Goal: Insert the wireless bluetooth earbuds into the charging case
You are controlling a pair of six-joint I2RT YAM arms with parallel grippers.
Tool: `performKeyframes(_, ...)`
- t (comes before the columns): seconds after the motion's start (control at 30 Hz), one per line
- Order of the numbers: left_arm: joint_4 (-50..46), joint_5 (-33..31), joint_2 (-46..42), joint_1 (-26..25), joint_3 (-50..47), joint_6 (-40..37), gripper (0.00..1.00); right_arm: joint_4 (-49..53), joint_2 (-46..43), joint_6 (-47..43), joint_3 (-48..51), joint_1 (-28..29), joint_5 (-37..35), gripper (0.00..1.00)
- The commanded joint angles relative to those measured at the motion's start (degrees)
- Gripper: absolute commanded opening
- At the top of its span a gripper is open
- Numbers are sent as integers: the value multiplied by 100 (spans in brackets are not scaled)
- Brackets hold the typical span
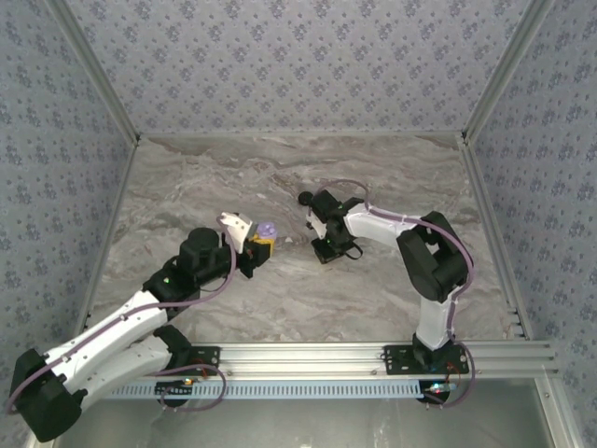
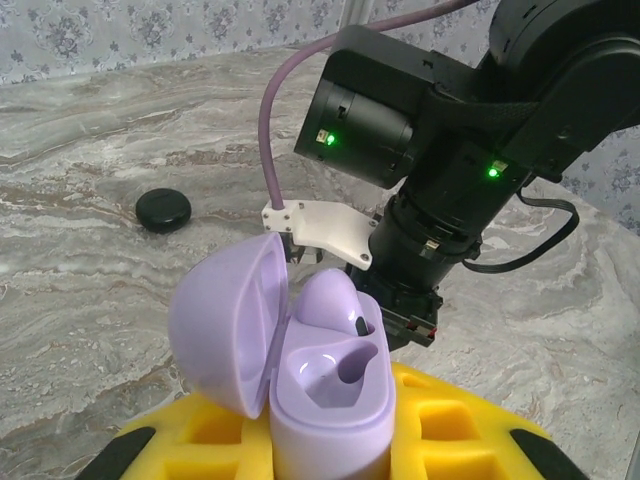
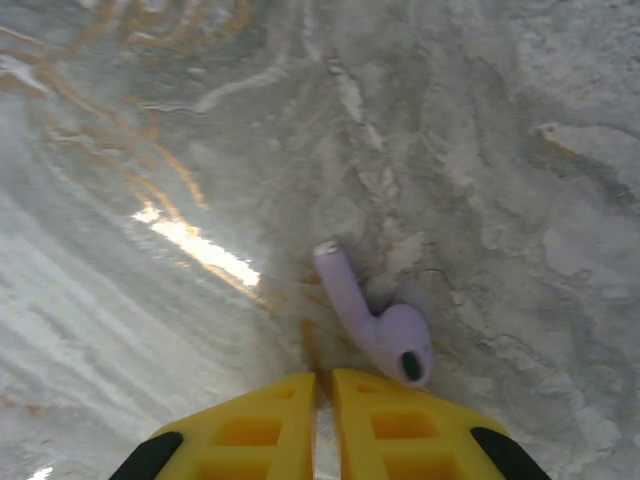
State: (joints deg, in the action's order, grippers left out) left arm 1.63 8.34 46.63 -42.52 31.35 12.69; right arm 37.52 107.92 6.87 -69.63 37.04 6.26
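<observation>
My left jaws are clenched on the charging case [image 2: 330, 400]: the yellow pads [image 2: 215, 430] press its lower body from both sides and hold it upright above the table [image 1: 187, 177], a little left of the middle in the top view. The case is pale lavender and it is open, with the round lid [image 2: 225, 320] swung out to the left on its hinge. Inside, at the far side, a lavender earbud [image 2: 335, 295] sits in its place, as far as I can tell, with a small dark slot at its edge. The hollow [image 2: 335, 370] nearer to my camera is free. Behind the case, to the left, a black round disc [image 2: 163, 210] lies flat on the marbled table, well apart from the case. More to the right stands my right arm [image 2: 450, 150], black, with two small green lights [image 2: 492, 172] burning on it and a white bracket under the wrist. My right jaws are pointed down to the table and are shut, the two yellow fingers [image 3: 250, 430] almost touching and nothing between them. The second earbud [image 3: 385, 330], lavender with a black oval tip, lies on the table just in front of the right finger, its stem pointing away from me.
</observation>
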Motion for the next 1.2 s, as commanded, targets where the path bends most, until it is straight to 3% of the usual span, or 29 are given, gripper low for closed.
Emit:
performKeyframes(0.0,154,70,-14,-36,266,32,14,89,181,148,-148,-43,-388,14)
performKeyframes(0.33,136,46,-22,-37,261,14,14,245,384,315,-438,-47,-1254,14)
performKeyframes(0.93,83,30,-58,-37,270,-30,14,290,654,242,-1023,36,-1294,16)
performKeyframes(1.17,83,28,-32,-36,310,-56,14,438,140,440,-974,20,-1155,26)
